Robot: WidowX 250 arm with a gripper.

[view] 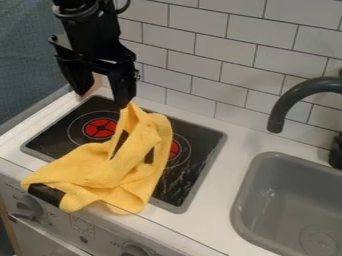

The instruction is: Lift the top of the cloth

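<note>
The black gripper (102, 100) hangs open over the back left of the stove, its two fingers wide apart. A yellow cloth (133, 167) lies crumpled across the stove and over its front edge. Its top rises to a narrow peak right at the tip of the gripper's right-hand finger; whether they touch I cannot tell. Dark patches show in the cloth's folds and at its lower left corner.
The black stove top (200, 165) has two red burner marks, one partly under the cloth. A grey sink (287, 200) is at the right, with a dark curved faucet (287, 102) over it. Knobs line the front panel; a white tiled wall stands behind.
</note>
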